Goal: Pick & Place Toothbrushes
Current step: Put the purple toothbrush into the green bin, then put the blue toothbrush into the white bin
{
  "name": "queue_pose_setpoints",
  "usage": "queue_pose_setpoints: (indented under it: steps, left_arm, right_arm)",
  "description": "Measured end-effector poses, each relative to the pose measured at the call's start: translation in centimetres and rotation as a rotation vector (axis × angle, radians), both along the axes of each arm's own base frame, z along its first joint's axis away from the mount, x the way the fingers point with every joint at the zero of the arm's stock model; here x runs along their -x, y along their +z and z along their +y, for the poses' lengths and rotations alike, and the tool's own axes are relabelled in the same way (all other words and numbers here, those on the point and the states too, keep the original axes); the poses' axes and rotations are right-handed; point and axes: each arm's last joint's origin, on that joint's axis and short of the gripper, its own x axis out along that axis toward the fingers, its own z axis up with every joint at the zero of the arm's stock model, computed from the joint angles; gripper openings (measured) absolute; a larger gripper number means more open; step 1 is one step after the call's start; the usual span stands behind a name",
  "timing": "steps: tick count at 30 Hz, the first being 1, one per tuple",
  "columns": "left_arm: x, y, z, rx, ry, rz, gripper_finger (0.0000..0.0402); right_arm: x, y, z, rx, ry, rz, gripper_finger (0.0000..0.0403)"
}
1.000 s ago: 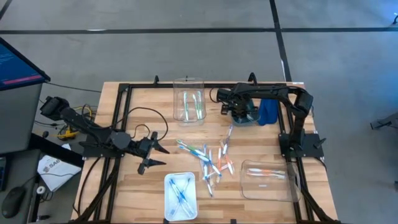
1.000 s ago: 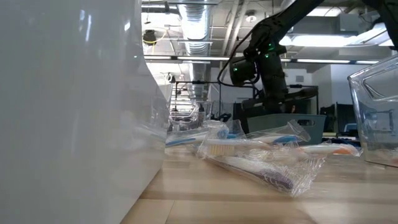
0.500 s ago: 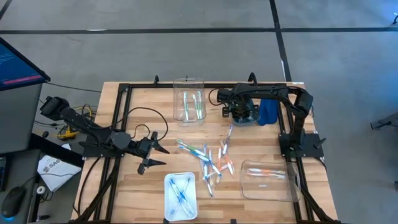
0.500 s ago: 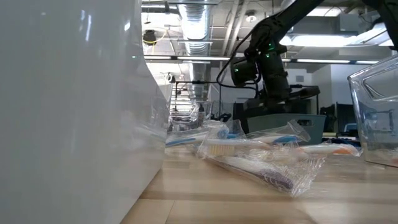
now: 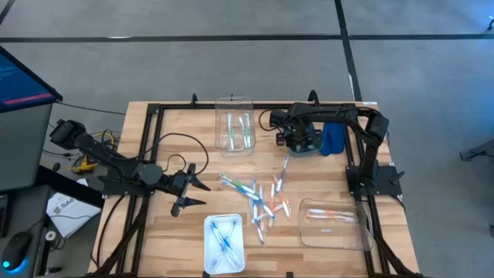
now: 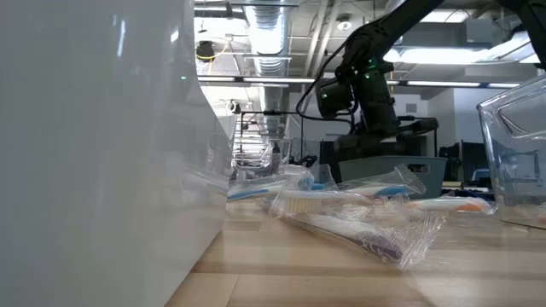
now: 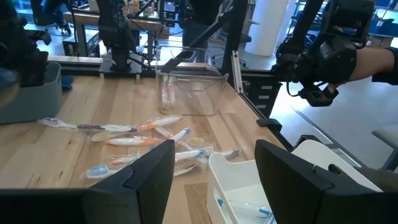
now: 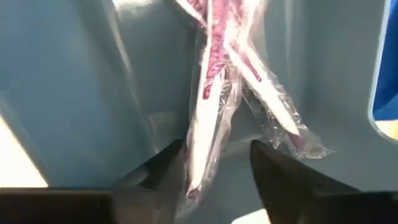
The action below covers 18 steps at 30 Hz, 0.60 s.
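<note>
The right claw is over the grey-blue bin at the far right of the bench. Its two fingers stand a little apart, and a wrapped brush with purple bristles lies between them in the bin; I cannot tell if they grip it. Another wrapped purple brush lies across it. The brushes are thin sticks with whitish handles in clear crinkly wrap. A loose pile of brushes with blue, green and orange parts lies in the middle of the bench. Green ones stand in the clear box at the far side, blue ones lie in the white tray at the near edge, and orange ones lie in the clear tub at the near right. The left claw waits part open at the left, holding nothing.
</note>
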Motion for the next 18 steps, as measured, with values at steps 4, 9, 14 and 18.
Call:
queue_pose_setpoints:
  steps: [4,9,14,18]
  left_arm:
    - [0.0,0.0,0.0,-0.003,-0.001,-0.001,0.0218]
    - [0.0,0.0,0.0,-0.011,0.000,-0.003,0.0218]
    - [0.0,0.0,0.1,-0.047,0.036,-0.012,0.0218]
    - [-0.1,0.0,0.3,-0.096,0.083,-0.022,0.0218]
  right_arm:
    - [-0.6,0.9,-0.3,-0.003,0.097,-0.032,0.0246]
    - [-1.5,4.2,-0.8,0.020,0.199,-0.037,0.0283]
    - [-1.7,9.2,-1.0,0.220,0.246,0.059,0.0291]
    - [-2.0,13.3,-0.6,0.364,0.303,0.097,0.0291]
